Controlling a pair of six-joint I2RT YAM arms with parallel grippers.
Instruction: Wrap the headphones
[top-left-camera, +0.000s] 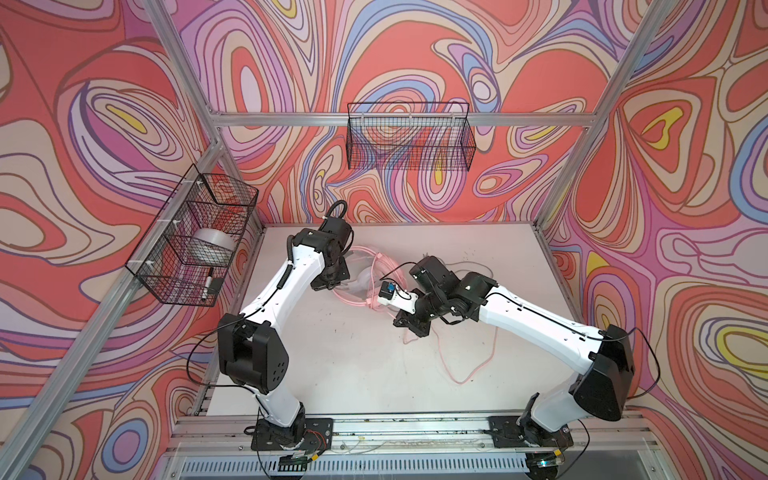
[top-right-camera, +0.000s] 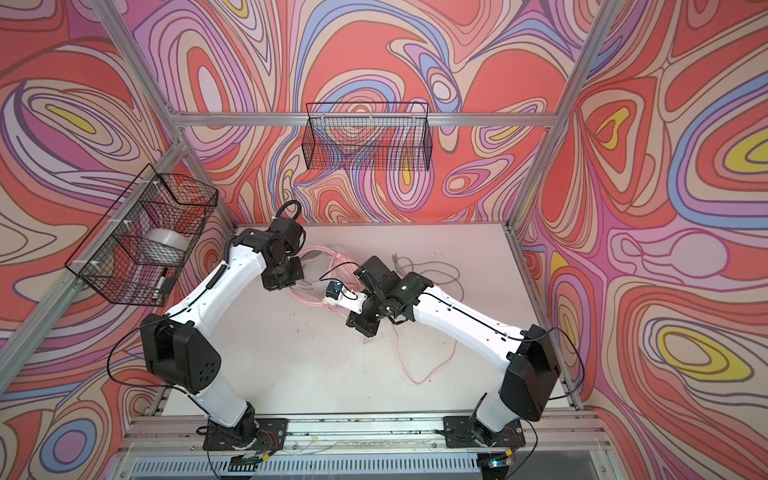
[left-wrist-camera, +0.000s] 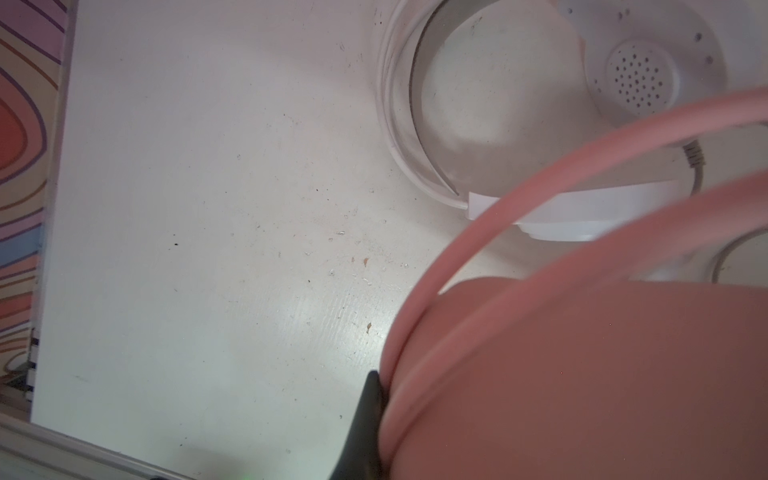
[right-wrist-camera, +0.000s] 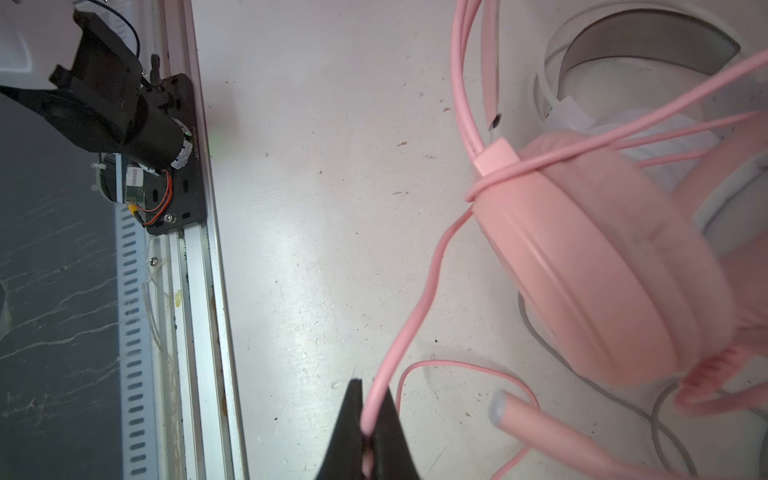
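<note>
The pink headset (right-wrist-camera: 602, 257) is between the two arms, toward the back of the desk (top-left-camera: 332, 353) and close against the white headset (left-wrist-camera: 640, 79). Several turns of pink cable (right-wrist-camera: 428, 291) already cross its ear cup and band. The right gripper (right-wrist-camera: 371, 395) has its jaws pinched nearly together on this cable, which runs taut from the black tips up to the cup's slider. More of the cable trails in loose loops on the desk toward the front. The headset's boom mic (right-wrist-camera: 540, 424), with a grey tip, sticks out just beside those jaws. The left gripper (left-wrist-camera: 376, 382) is closed on the pink headset: one black jaw presses against the edge of the headband, and the other is hidden behind it. The white headset lies flat, showing the perforated inside of a cup, and its grey cable (left-wrist-camera: 694, 158) is unwound on the desk. A small label (right-wrist-camera: 135, 178) on the board at the left arm's base is too small to read. On the left wall a wire basket (top-left-camera: 195, 237) holds a roll of tape (top-left-camera: 212, 245) and a marker (top-left-camera: 208, 282). A second basket (top-left-camera: 411, 137) hangs on the back wall.
</note>
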